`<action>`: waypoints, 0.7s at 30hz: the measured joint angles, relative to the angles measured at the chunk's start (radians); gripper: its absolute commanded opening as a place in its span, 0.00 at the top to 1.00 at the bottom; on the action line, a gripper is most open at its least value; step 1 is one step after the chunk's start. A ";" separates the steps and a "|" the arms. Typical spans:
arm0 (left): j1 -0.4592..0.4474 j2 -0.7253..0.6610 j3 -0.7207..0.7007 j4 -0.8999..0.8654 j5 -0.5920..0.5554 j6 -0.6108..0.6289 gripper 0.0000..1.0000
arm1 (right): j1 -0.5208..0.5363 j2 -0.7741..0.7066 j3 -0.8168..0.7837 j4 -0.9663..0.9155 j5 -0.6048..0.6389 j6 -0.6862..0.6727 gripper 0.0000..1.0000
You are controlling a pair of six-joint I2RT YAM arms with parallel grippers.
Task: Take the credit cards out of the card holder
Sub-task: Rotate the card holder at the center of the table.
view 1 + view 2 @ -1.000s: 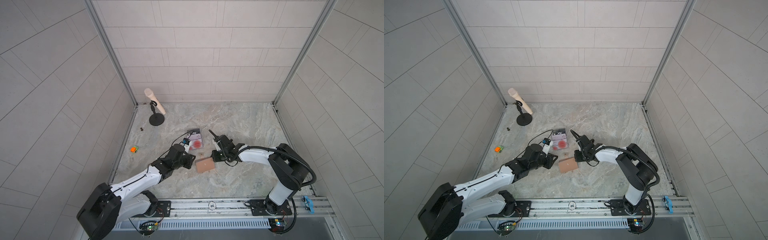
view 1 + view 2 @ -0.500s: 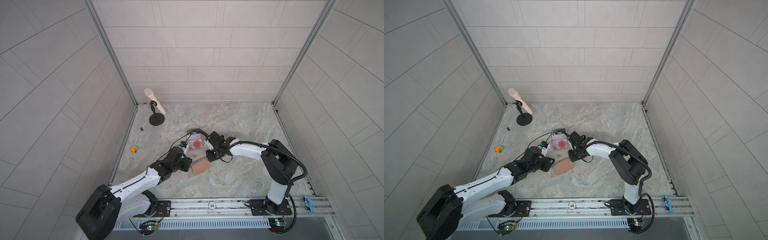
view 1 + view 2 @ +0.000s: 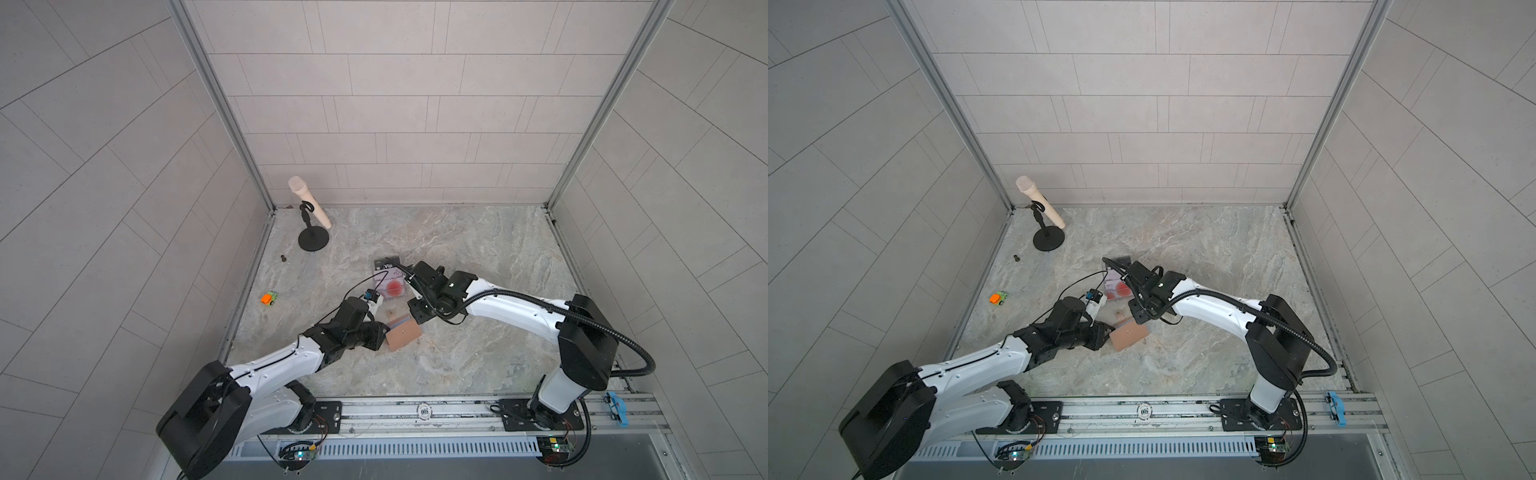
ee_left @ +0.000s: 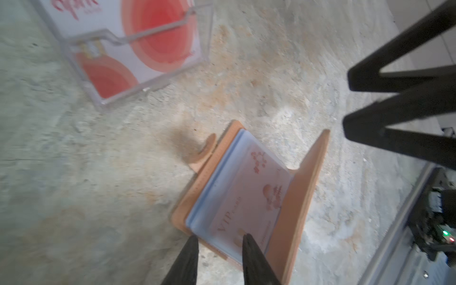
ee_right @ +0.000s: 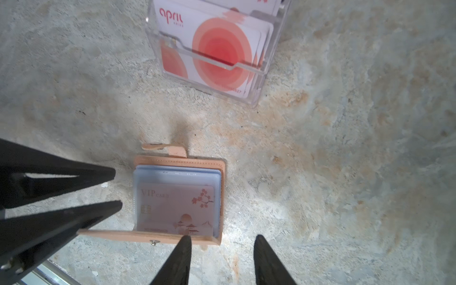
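Peach leather card holder point(image 5: 177, 161) lies open on the desk point(image 5: 345, 172), one cover up so the pink VIP card point(image 5: 172, 209) shows. Left end effector point(image 4: 219, 238) hangs open at its side, right end effector point(image 5: 222, 237) open just beside its raised cover, probably ready to pinch.

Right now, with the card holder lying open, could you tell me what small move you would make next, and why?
Probably ease the left fingers forward and pinch the VIP card by its near end. The card holder lies open, cover upright, the card shows in its top sleeve, and those fingers stand apart at that end; the right fingers are open, holding nothing.
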 measured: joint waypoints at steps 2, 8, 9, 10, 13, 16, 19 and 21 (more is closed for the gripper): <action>-0.027 -0.011 -0.008 0.008 0.035 -0.006 0.65 | -0.005 -0.030 -0.044 -0.001 0.016 0.024 0.54; -0.100 -0.001 -0.013 0.086 0.103 -0.050 0.65 | -0.043 -0.166 -0.225 0.007 0.028 0.086 0.54; -0.107 0.014 -0.013 0.111 0.110 -0.061 0.65 | -0.051 -0.185 -0.252 0.010 0.026 0.095 0.54; -0.116 0.040 -0.013 0.144 0.123 -0.074 0.65 | -0.061 -0.204 -0.280 0.014 0.021 0.103 0.54; -0.142 0.144 -0.009 0.256 0.163 -0.123 0.65 | -0.090 -0.253 -0.349 0.019 -0.004 0.126 0.54; -0.180 0.249 0.022 0.323 0.193 -0.160 0.66 | -0.101 -0.290 -0.399 0.034 -0.033 0.145 0.54; -0.220 0.323 0.076 0.369 0.207 -0.185 0.68 | -0.101 -0.318 -0.446 0.062 -0.069 0.168 0.54; -0.240 0.349 0.103 0.397 0.206 -0.196 0.68 | -0.101 -0.340 -0.488 0.096 -0.099 0.191 0.54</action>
